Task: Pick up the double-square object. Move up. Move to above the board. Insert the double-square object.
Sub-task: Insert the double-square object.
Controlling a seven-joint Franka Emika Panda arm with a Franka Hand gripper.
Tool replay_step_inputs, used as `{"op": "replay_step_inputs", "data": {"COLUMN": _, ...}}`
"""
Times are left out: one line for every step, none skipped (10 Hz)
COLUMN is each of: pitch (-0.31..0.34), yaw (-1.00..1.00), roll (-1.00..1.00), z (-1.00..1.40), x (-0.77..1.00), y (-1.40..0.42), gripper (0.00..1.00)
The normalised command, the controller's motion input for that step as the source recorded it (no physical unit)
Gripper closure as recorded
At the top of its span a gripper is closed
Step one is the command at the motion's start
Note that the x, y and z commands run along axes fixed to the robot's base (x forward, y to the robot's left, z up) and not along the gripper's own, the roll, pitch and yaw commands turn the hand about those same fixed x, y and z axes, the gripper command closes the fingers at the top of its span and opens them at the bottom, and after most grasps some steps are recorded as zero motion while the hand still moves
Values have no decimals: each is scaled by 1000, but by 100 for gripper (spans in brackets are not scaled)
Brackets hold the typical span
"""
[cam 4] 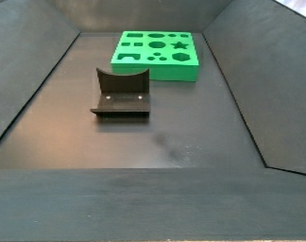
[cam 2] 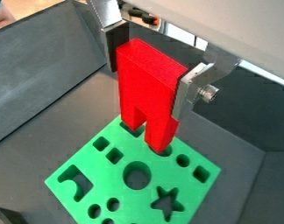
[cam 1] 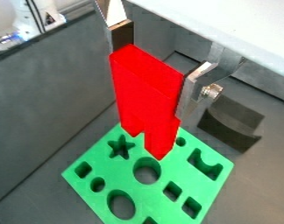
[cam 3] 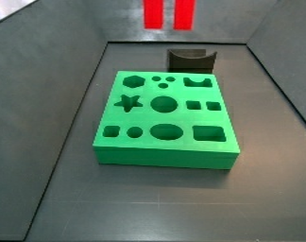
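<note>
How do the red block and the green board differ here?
The red block is tall and upright with two legs; the board is flat and wide with many cut-outs. The block hangs in the gripper above the board; the board lies on the floor. Both are bright plastic.

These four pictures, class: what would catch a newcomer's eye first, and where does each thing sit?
First comes the bright red double-square object, clamped between the silver fingers of the gripper and hanging legs down in the air. Below it lies the green board with its star, circle and square cut-outs, flat on the dark floor. Beside the board stands the dark grey U-shaped holder, with nothing in it.
</note>
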Motion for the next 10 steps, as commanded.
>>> {"op": "replay_step_inputs", "data": {"pitch": 0, "yaw": -154, "roll": 17, "z": -251, "x": 589, "y": -23, "gripper": 100}}
{"op": "replay_step_inputs", "data": {"pitch": 0, "yaw": -63, "roll": 104, "z": -397, "x": 643, "y": 0, "gripper": 100}}
{"op": "replay_step_inputs", "data": {"pitch": 9, "yaw": 0, "roll": 147, "z": -480, "x": 689, "y": 0, "gripper": 100}}
{"op": "replay_step_inputs", "data": {"pitch": 9, "yaw": 123, "roll": 169, "z": -511, "x": 726, "y": 0, "gripper": 100}}
{"op": "replay_step_inputs", "data": {"pitch": 6, "yaw": 217, "roll": 160, "z": -520, "x": 769, "y": 0, "gripper": 100}}
{"op": "replay_step_inputs", "data": {"pitch": 0, "yaw": 257, "roll": 116, "z": -537, "x": 734, "y": 0, "gripper": 100}}
{"op": "replay_step_inputs", "data": {"pitch": 0, "yaw": 291, "roll": 107, "z": -503, "x": 703, "y": 0, "gripper": 100}}
{"op": "replay_step_inputs", "data": {"pitch": 0, "yaw": 306, "roll": 109, "z": -506, "x": 677, "y": 0, "gripper": 100}}
{"op": "replay_step_inputs", "data": {"pitch": 0, "yaw": 291, "roll": 96, "z": -483, "x": 703, "y": 0, "gripper": 100}}
{"op": "replay_step_inputs", "data": {"pitch": 0, "yaw": 274, "roll": 103, "z": -460, "x": 726, "y": 0, "gripper": 100}}
